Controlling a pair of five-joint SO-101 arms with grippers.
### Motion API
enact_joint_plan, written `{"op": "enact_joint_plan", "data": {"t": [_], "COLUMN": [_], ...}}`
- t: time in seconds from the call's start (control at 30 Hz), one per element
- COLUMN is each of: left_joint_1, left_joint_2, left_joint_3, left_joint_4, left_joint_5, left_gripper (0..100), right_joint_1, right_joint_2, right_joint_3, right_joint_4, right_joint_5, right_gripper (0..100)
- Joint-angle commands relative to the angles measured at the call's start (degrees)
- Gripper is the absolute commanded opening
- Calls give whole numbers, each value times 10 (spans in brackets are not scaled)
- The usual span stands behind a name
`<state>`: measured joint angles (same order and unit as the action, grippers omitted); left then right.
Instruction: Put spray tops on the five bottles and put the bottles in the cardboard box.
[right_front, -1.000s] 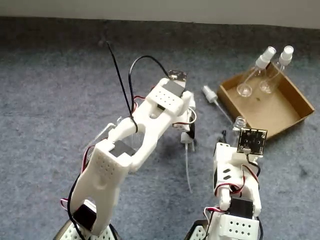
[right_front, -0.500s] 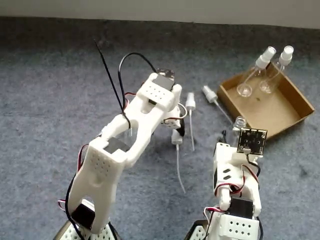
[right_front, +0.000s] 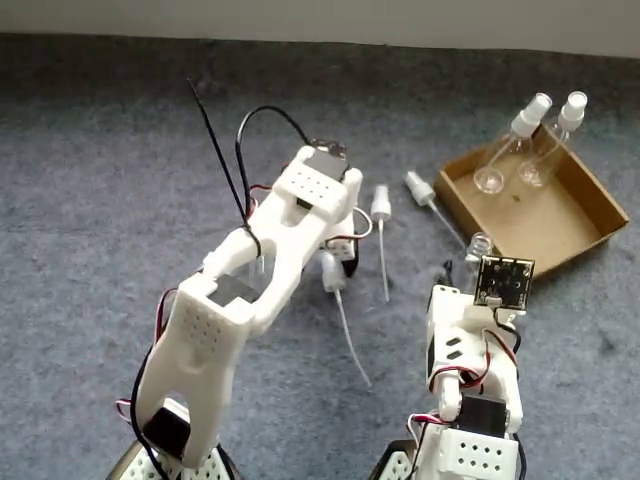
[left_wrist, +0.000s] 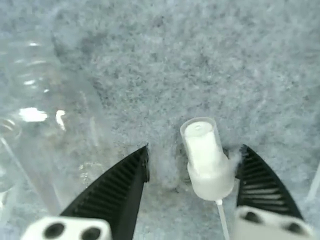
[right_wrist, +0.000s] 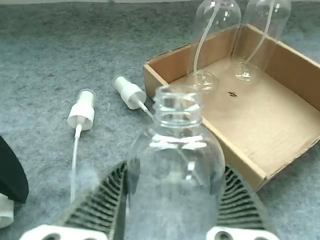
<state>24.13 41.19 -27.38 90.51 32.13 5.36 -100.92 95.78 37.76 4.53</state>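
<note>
My left gripper (left_wrist: 194, 151) has slid away from the cardboard box (right_front: 545, 228) over the last second with its jaws partly open. The spray top (left_wrist: 206, 160) came along between them, resting against one finger with a gap to the other and its tube trailing on the carpet, so I judge it dragged rather than gripped. The move uncovered a second spray top (right_front: 380, 203), while my right gripper (right_wrist: 174, 172) stays clamped on the uncapped bottle (right_wrist: 175, 150) near the box, awaiting a top.
</note>
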Motion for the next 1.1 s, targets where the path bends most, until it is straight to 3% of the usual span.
{"op": "enact_joint_plan", "data": {"t": [0.0,0.2,0.5,0.8,1.07], "left_joint_1": [34,42,42,43,43], "left_joint_2": [-7,-5,-6,-5,-5], "left_joint_3": [-28,-22,-15,-13,-14], "left_joint_4": [31,31,31,31,32], "left_joint_5": [4,16,52,52,49], "left_gripper": [291,293,165,146,4], "right_joint_1": [4,4,4,4,4], "right_joint_2": [-12,-12,-12,-12,-12], "right_joint_3": [10,10,10,10,10], "right_joint_4": [-15,-15,-15,-15,-15], "right_joint_5": [-1,-1,-1,-1,-1], "right_gripper": [141,141,141,141,141]}}
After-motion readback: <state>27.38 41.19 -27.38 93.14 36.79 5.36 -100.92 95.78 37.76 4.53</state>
